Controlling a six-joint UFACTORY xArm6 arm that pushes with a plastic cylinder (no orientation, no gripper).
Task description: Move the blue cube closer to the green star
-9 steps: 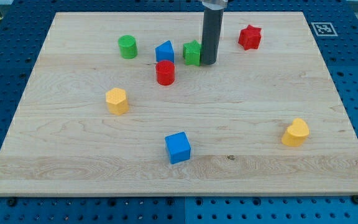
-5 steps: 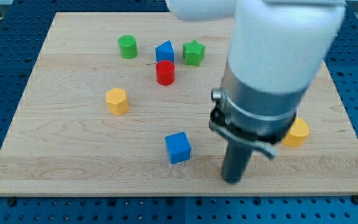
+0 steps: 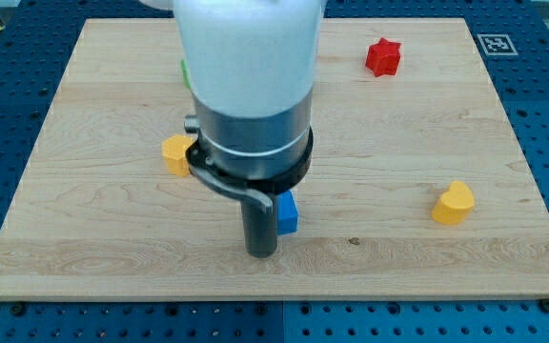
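The blue cube [image 3: 287,212] lies near the view's bottom middle, mostly hidden behind my rod; only its right part shows. My tip [image 3: 261,252] rests on the board just below and left of the cube, touching or nearly touching it. The green star is hidden behind the arm's wide white and grey body [image 3: 248,86]. A sliver of green [image 3: 183,69] shows at the arm's left edge; it is the green cylinder.
A red star [image 3: 383,57] sits at the view's top right. A yellow block [image 3: 454,202] lies at the right. Another yellow block [image 3: 175,153] shows left of the arm. The blue pentagon-like block and red cylinder are hidden behind the arm.
My tip moved left along the view's bottom, from right of the blue cube to just below and left of it. The arm now covers the green star and its neighbours.
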